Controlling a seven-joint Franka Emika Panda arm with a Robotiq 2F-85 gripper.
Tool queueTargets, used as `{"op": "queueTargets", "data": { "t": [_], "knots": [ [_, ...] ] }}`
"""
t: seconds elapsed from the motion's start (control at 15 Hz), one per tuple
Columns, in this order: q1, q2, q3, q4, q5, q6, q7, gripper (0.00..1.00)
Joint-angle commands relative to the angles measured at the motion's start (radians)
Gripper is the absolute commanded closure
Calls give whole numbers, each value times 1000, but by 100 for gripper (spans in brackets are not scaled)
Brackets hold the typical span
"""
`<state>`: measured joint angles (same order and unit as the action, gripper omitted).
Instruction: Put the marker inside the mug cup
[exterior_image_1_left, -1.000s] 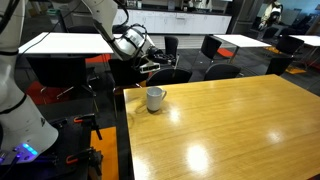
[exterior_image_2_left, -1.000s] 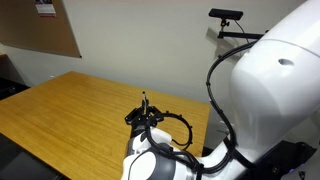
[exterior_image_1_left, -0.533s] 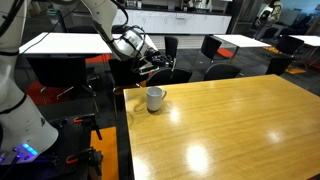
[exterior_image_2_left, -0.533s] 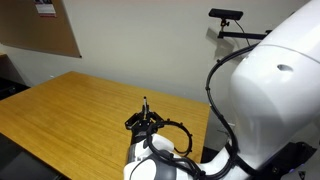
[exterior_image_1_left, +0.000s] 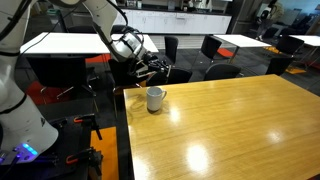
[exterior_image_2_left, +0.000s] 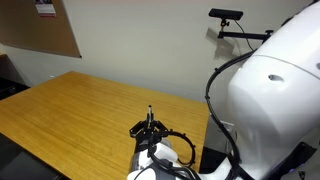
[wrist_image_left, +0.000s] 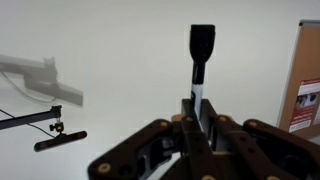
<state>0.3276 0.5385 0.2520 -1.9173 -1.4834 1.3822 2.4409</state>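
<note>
The jaws of the gripper (wrist_image_left: 200, 112) are drawn in narrow and clamped on the marker (wrist_image_left: 202, 52), holding it by its paler part, so the dark end stands well clear beyond the fingertips. In an exterior view the marker (exterior_image_2_left: 150, 114) is upright in the jaws. The wrist view past the marker shows only a wall, a camera on its stand and a pinboard, not the mug, so I judge the jaws are not yet aimed at the target. Below the jaws in an exterior view, and apart from them, the mug cup (exterior_image_1_left: 155, 98) stands upright on the desk (exterior_image_1_left: 235, 120) near its corner, mouth open to the top. How far the jaws sit behind or in front of it cannot be told. The step in hand is the carry to the mug, and doing it well probably means keeping the wrist as it is, since the free end of the marker already points down. That end should then be brought over the middle of the dark opening, away from the rim and the handle. Lower it until the tip is inside the wall before the jaws part, since a release from high up could bounce the marker out, and a knock on the rim could shove or tip the mug
</note>
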Motion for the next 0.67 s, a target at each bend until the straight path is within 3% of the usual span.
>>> {"op": "queueTargets", "data": {
  "t": [0.0,0.6],
  "knots": [
    [10,21,5,31,64,-30,23,97],
    [40,70,-2,81,186,-51,23,97]
  ]
}}
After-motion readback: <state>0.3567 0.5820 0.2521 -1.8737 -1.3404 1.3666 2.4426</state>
